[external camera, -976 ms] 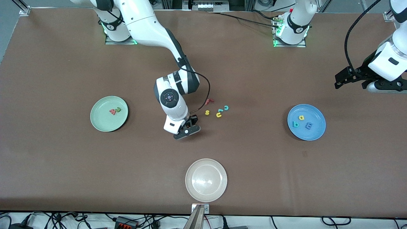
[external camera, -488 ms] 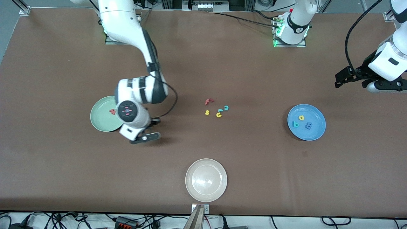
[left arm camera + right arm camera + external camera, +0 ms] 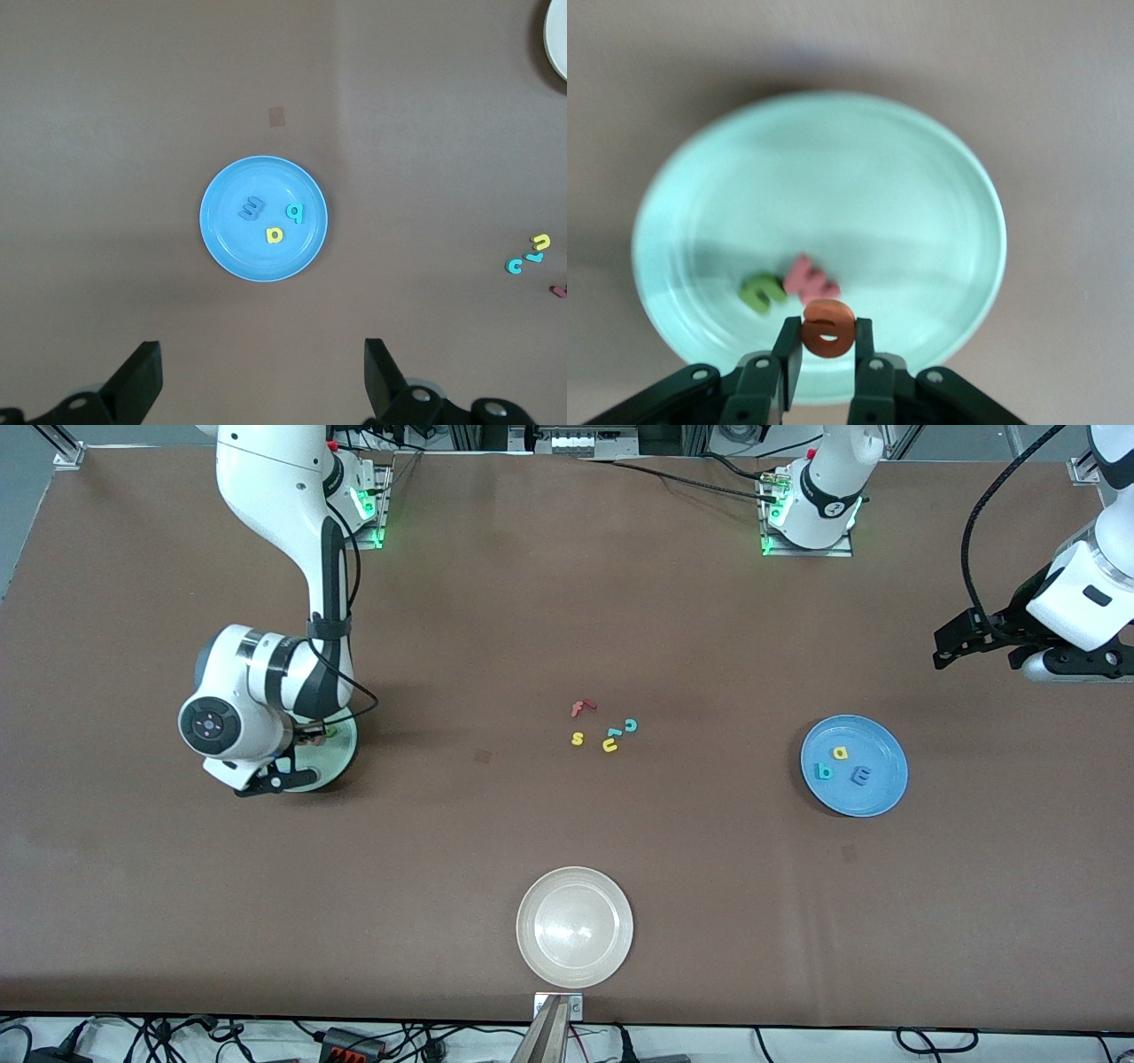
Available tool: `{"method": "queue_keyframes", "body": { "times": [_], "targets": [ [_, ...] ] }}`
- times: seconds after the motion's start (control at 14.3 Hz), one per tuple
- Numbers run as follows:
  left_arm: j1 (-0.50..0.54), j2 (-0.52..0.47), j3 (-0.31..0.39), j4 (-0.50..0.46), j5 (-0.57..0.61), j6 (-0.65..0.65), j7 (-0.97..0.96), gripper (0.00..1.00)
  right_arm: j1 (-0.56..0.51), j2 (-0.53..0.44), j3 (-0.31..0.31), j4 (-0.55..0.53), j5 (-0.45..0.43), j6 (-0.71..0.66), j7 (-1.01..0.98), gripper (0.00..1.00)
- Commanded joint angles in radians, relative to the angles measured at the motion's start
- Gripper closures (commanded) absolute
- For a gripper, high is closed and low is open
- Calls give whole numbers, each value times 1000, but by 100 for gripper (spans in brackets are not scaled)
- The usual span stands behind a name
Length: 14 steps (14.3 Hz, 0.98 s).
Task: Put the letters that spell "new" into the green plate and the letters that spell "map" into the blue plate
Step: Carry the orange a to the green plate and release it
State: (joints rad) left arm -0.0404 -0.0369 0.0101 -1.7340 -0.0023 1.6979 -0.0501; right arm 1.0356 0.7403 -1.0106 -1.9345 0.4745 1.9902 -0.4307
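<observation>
My right gripper (image 3: pixel 828 335) hangs low over the pale green plate (image 3: pixel 957 177), shut on the orange e (image 3: pixel 828 326). On that plate lie the olive-green n (image 3: pixel 764 291) and the pink w (image 3: pixel 811 279), side by side. In the front view the right arm covers most of the green plate (image 3: pixel 338 755). The blue plate (image 3: pixel 854 765) holds the yellow a (image 3: pixel 840 752), the teal b (image 3: pixel 823 771) and the blue m (image 3: pixel 860 776). My left gripper (image 3: pixel 946 646) waits high up at the left arm's end of the table, open and empty, looking down on the blue plate (image 3: pixel 263 219).
A whitish-beige plate (image 3: pixel 574 926) stands near the table's front edge. Loose letters lie mid-table: a red f (image 3: pixel 580 708), a yellow s (image 3: pixel 578 738), a yellow u (image 3: pixel 610 745) and a teal c (image 3: pixel 631 725).
My right arm has swung from beside the loose letters mid-table to over the green plate, staying shut. The left arm has not moved.
</observation>
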Motion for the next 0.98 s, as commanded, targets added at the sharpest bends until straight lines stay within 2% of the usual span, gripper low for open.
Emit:
{"method": "queue_keyframes", "body": {
  "times": [0.0,0.28,0.84,0.91],
  "targets": [
    [-3,-6,7,14,-24,-23,27,0,55,-62,-34,-116,13,16,-16,90],
    [-3,-5,7,14,-24,-23,27,0,54,-59,-34,-165,18,45,-19,90],
    [-1,-5,7,14,-24,-24,29,0,-14,-15,-3,-153,27,139,-20,87],
    [-3,-5,7,14,-24,-24,29,0,-34,-15,10,-146,32,150,-20,79]
  ]
}}
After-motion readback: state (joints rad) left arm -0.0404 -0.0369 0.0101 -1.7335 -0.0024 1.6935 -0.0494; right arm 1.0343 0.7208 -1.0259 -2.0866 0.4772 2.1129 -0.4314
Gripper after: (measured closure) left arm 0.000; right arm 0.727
